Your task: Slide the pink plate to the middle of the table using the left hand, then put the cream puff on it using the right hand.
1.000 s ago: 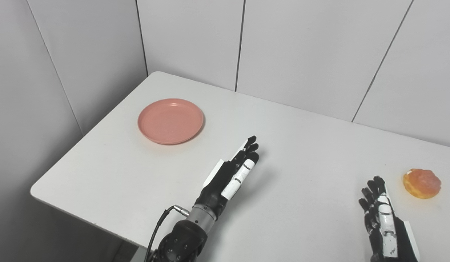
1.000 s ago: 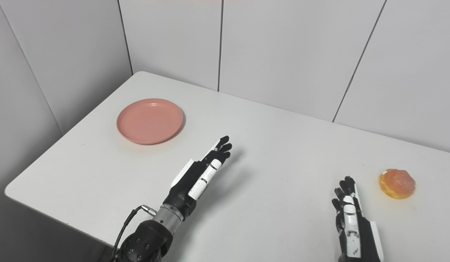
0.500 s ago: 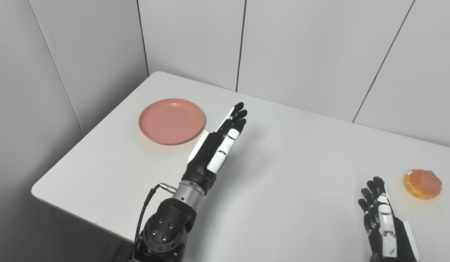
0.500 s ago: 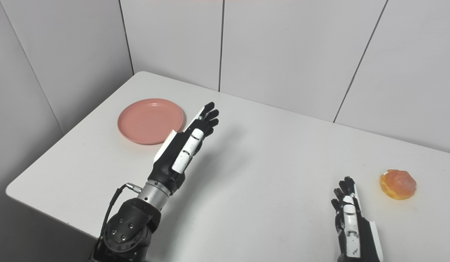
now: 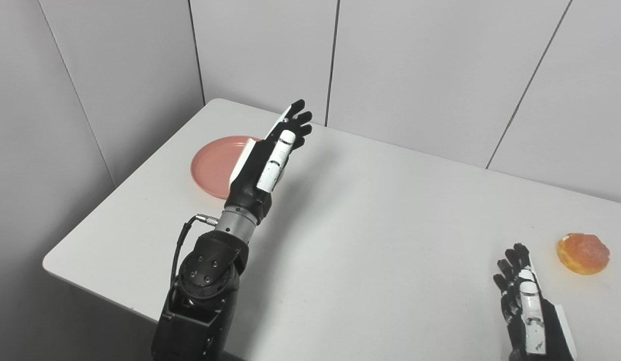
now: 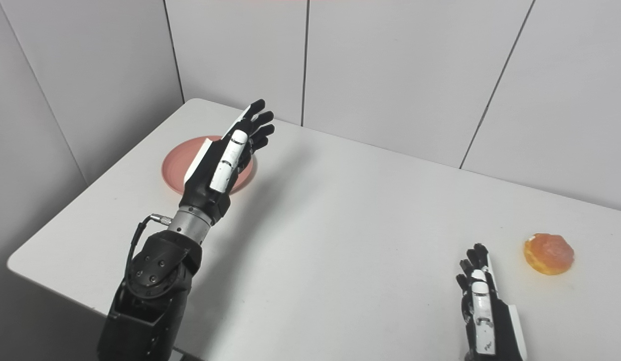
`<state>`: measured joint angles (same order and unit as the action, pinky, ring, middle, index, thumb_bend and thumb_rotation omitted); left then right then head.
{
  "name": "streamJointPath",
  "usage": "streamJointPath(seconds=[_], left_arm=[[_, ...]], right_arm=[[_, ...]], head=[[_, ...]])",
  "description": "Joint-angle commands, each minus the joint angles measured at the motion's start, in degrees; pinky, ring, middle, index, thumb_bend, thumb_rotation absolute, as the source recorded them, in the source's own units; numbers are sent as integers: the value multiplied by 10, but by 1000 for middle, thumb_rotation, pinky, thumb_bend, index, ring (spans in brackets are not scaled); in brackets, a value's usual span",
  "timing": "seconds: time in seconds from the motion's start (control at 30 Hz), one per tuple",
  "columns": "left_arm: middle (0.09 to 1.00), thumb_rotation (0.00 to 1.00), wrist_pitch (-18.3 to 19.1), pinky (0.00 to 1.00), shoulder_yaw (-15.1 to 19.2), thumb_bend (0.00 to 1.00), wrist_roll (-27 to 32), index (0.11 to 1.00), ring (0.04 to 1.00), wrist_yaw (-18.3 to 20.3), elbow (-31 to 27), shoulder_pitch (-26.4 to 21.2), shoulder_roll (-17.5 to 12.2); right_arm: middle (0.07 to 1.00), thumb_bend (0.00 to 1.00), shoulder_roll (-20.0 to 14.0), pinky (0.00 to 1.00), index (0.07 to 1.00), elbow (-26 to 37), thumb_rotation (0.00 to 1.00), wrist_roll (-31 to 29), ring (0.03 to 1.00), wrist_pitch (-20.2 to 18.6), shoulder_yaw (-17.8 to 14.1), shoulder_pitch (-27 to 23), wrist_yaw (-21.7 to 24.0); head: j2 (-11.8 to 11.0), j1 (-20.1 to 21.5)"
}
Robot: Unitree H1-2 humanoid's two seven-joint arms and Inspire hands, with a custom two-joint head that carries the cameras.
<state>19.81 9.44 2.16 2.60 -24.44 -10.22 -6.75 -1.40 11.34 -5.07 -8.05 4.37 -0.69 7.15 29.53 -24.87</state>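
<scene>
Since a second ago the left hand (image 5: 268, 155) has swung up and off toward the far-left corner – it was hovering over the middle of the table (image 5: 380, 240) and now it's raised in front of the pink plate (image 5: 212, 165), covering the plate's right half in both views. Fingers are straight and only a little apart, palm edge-on, holding nothing. Can't tell from these shots whether it's touching the plate or just floating above it, though it looks lifted to me. Key thing for the next move: the plate lies just under and to the left of that hand, near the left edge of the table, and the middle of the table is off to the right and nearer the robot – so I'd guess the hand has to drop onto the plate and drag it right and back. Right hand (image 5: 528, 303) sits low at the near right, fingers extended and empty, with the cream puff (image 5: 583, 253) just beyond it and slightly right – clearly its pickup, well apart from the plate.
</scene>
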Motion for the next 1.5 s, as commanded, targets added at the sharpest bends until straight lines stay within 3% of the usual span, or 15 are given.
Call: streamJointPath(seconds=[0.0,0.3,0.97,1.47], left_arm=[[938,1000,-32,934,9,478,9,926,926,-7,-3,-33,-10],[940,1000,-30,944,46,424,19,922,928,-26,30,-68,-32],[930,1000,-27,907,122,439,52,912,916,-59,110,-118,-95],[924,1000,-61,914,137,437,62,907,919,-55,171,-116,-146]], right_arm=[[1000,63,0,1000,1000,16,1000,-2,1000,10,0,-10,2],[1000,64,-2,1000,1000,12,1000,-3,1000,23,0,-9,6],[1000,54,-2,1000,1000,10,1000,-5,1000,29,-1,-11,7],[1000,53,-2,1000,1000,13,1000,-7,1000,19,-3,-10,6]], head=[[1,-1],[-3,-4],[-3,-5],[-5,-7]])
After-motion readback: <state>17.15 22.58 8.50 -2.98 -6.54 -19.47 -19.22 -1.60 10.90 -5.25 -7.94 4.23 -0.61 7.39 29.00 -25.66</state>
